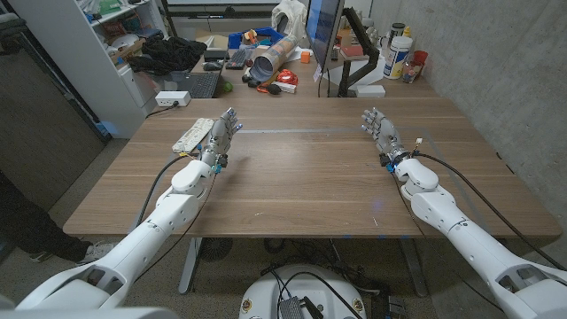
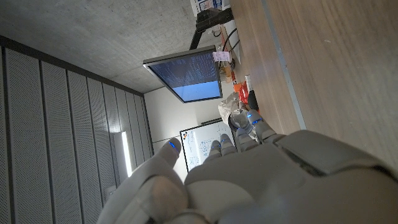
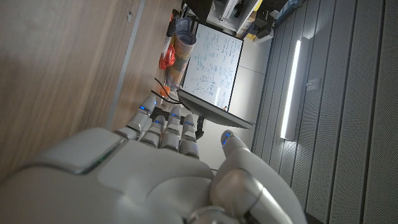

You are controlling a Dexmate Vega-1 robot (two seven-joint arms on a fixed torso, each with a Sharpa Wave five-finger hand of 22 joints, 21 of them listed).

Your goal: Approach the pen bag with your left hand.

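On the table (image 1: 301,190), far left corner: flat and white, maybe the pen bag (image 1: 197,133), hard to tell from the head view. Looks light and likely soft, so best taken across its middle. Just beside it, left hand (image 1: 221,137), fingers straight and apart, holding nothing, reaching forward. Right hand (image 1: 383,133) the same way, well apart, also holding nothing

No readable text; whiteboard (image 3: 211,62) scribbles and monitor (image 2: 186,74) lines too small to make out.
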